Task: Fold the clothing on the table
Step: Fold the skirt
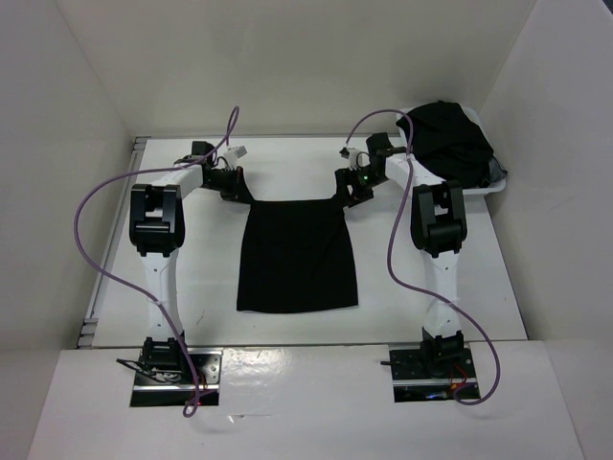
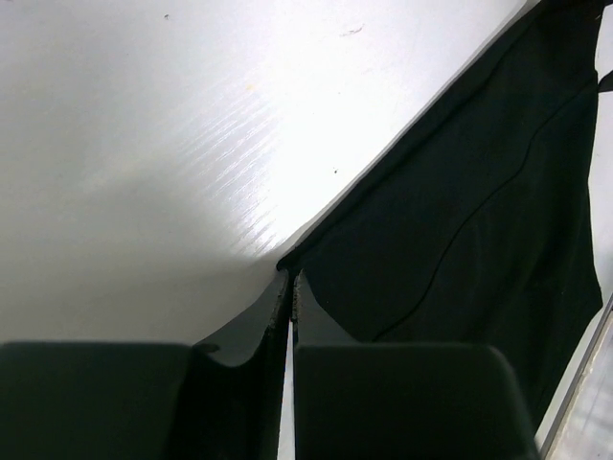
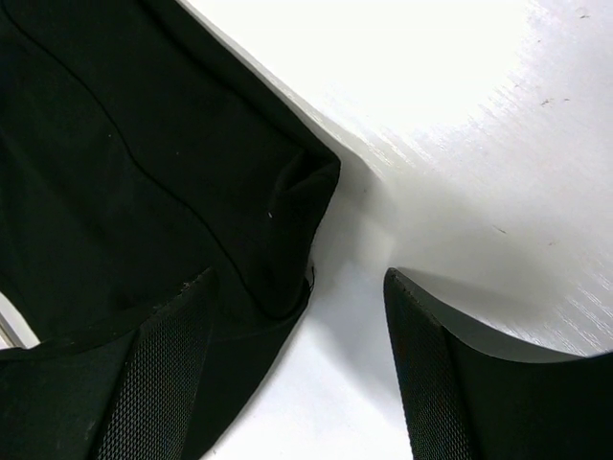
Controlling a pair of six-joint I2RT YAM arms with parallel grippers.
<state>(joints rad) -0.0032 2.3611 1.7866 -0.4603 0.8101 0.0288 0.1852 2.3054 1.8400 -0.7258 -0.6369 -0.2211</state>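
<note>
Left wrist view: the far-left corner of the clothing (image 2: 479, 220) is pinched by the left gripper (image 2: 290, 287). Its far-right corner is straddled by the spread right gripper (image 3: 299, 276).

White rear wall (image 1: 287, 57) beyond the jaws; white left wall (image 1: 57, 163) and right wall (image 1: 565, 163) flank them, 1 per side. Bright diffuse light casts soft shadows.
</note>
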